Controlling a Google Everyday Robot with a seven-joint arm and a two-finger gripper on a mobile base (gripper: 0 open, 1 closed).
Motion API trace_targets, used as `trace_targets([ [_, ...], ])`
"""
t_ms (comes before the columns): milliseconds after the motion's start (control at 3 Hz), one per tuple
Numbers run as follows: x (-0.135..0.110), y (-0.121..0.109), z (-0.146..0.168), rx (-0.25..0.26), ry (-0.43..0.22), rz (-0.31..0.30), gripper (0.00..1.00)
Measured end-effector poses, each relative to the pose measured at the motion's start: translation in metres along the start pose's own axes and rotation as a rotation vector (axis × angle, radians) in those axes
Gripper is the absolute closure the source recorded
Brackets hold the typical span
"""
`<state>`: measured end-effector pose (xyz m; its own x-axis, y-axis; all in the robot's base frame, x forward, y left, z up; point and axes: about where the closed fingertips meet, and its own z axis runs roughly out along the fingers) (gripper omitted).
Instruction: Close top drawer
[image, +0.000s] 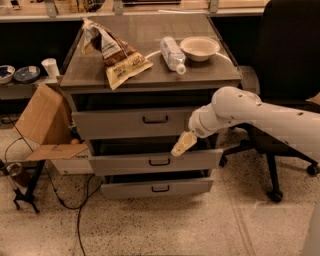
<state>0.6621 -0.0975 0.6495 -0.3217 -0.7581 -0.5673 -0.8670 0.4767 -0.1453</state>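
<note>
The top drawer is the uppermost of three grey drawers in the cabinet, with a small dark handle centred on its front. It stands pulled out a little, with a dark gap above it under the cabinet top. The middle drawer sticks out further and the lowest drawer sits below. My gripper hangs from the white arm coming in from the right. It is in front of the top drawer's right lower corner, just above the middle drawer's front.
On the cabinet top lie a chip bag, a plastic bottle and a bowl. An open cardboard box stands left of the cabinet, with cables on the floor. A black office chair stands to the right.
</note>
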Motion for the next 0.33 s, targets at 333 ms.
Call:
trace_targets([
  [333, 0.0001, 0.0000, 0.0000, 0.000, 0.000, 0.000, 0.00],
])
